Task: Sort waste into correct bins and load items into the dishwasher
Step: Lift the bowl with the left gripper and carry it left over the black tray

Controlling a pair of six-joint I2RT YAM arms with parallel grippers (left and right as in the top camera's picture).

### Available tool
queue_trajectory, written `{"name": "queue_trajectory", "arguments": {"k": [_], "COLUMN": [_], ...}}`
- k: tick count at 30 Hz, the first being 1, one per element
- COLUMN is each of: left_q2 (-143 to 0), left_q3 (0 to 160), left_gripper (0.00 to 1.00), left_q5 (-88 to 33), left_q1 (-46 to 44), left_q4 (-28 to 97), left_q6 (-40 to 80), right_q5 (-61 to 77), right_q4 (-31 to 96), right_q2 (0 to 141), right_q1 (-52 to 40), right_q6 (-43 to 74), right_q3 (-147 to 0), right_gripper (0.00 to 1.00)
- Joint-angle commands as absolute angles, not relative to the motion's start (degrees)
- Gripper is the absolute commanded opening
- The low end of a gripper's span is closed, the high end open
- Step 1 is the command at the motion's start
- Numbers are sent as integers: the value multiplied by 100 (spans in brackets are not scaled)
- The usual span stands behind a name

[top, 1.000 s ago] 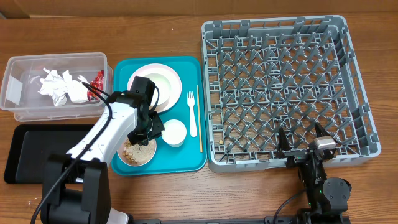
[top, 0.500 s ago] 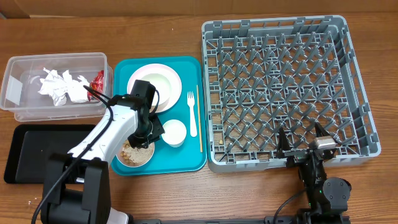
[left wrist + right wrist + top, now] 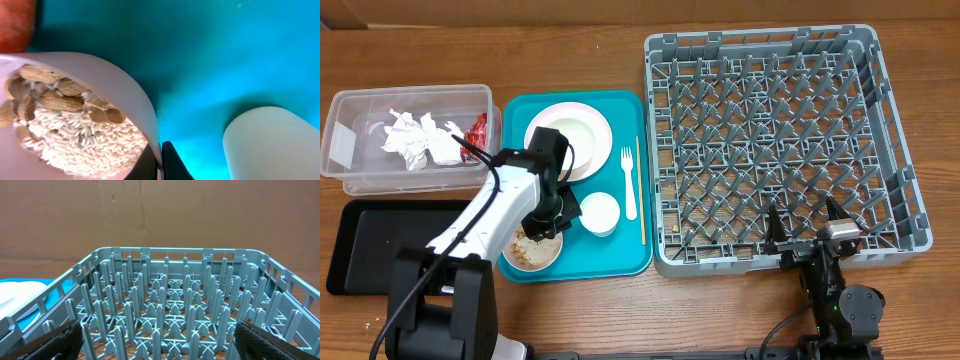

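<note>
My left gripper (image 3: 552, 216) (image 3: 161, 164) is shut on the rim of a white bowl (image 3: 530, 252) (image 3: 127, 87), one finger inside and one outside. The bowl holds white rice (image 3: 85, 137) and beige food scraps (image 3: 60, 99), and sits at the front left of the teal tray (image 3: 625, 258). A small white cup (image 3: 600, 213) (image 3: 270, 145) stands just right of the bowl. The plate (image 3: 569, 133), white fork (image 3: 629, 186) and wooden stick (image 3: 641, 192) lie on the same tray. My right gripper (image 3: 803, 229) (image 3: 160, 341) is open at the near edge of the grey dish rack (image 3: 775, 140) (image 3: 170, 292).
At the far left a clear tub (image 3: 348, 155) holds crumpled napkins (image 3: 415, 138) and a red wrapper (image 3: 477, 128). A shallow black tray (image 3: 375, 245) lies in front of it. The left arm crosses over the black tray's right end.
The left gripper's jaws have closed onto the bowl's rim. The bowl has shifted slightly left and toward the table's front edge. The right arm has not moved.
</note>
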State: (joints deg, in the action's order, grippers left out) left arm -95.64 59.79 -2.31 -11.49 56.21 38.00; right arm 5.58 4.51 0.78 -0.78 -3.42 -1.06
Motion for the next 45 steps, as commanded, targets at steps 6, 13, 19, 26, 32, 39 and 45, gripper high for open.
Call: {"name": "queue_trajectory", "arguments": {"k": [6, 13, 19, 26, 32, 39, 45], "left_q2": [-9555, -9555, -9548, -9478, -9424, -9317, -9244], "left_q3": [6945, 8001, 8805, 9015, 9011, 9011, 9011], "left_gripper": [4, 4, 4, 4, 4, 4, 4], "left_q5": [-252, 202, 941, 434, 152, -541, -1769], "left_q1": [-1118, -1116, -1004, -550, -187, 735, 2016], "left_q4": [6289, 7054, 7815, 7804, 7791, 7688, 7575], "left_q6": [3015, 2827, 2620, 1892, 1057, 873, 311], "right_q5": [541, 539, 539, 541, 539, 541, 541], "right_q4": [429, 427, 429, 429, 427, 427, 427], "right_q2": [23, 23, 23, 23, 23, 23, 23], "right_q1": [-58, -58, -58, -58, -58, -58, -58], "right_q6": [-325, -322, -325, -322, -325, -322, -325], "right_q3": [-45, -45, -45, -45, -45, -45, -45], "right_gripper": [100, 100, 100, 100, 100, 100, 100]}}
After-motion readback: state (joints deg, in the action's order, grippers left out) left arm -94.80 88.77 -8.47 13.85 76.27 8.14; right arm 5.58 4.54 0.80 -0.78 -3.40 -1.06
